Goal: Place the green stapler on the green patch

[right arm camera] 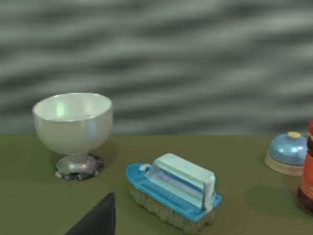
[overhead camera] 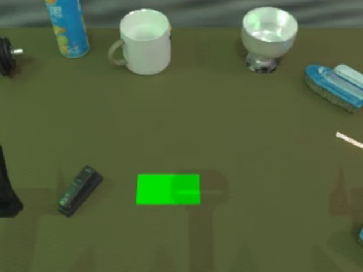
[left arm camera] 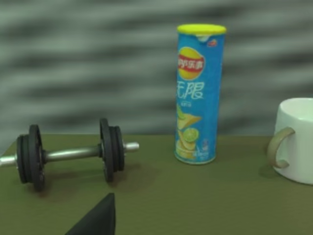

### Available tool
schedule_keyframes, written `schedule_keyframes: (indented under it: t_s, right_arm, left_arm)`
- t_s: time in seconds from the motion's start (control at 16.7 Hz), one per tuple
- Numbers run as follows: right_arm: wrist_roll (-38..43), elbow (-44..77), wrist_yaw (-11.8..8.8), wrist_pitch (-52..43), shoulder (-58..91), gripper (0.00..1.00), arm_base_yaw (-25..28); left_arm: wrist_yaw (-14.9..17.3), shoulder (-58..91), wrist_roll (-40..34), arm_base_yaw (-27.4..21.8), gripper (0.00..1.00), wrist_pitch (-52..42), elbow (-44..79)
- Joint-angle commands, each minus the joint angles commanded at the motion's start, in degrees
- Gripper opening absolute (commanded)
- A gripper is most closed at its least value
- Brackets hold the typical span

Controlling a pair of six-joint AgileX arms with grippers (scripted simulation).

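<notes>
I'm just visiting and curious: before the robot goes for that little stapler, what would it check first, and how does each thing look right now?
1. Green stapler in view and uncovered, lying left of the patch: ok.
2. Green patch bare, nothing lying on it: ok.
3. Table between stapler and patch free of other things: ok.
4. White mug, chips can and dumbbell stand far back from the stapler: ok.
5. Left arm, the nearer one, sits at the table's left edge beside the stapler: ok.
6. Left gripper's fingers open and ready: cannot tell.
</notes>
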Motion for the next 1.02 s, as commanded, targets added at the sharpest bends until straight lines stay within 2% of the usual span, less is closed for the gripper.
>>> schedule_keyframes:
  t_s: [0.24, 0.48, 1.02]
  right_arm:
    - [0.00, 0.00, 0.00, 0.00, 0.00, 1.00, 0.00]
    - [0.00, 0.00, 0.00, 0.00, 0.00, 1.00, 0.00]
    - [0.00, 0.00, 0.00, 0.00, 0.00, 1.00, 0.00]
  left_arm:
    - [0.10, 1.79, 0.34, -0.48, 1.00, -1.41, 1.74]
    - [0.24, 12.70, 2.19, -2.68, 1.00, -8.97, 11.30]
    - [-0.09, 62.77, 9.30, -10.05, 1.00, -37.76, 44.63]
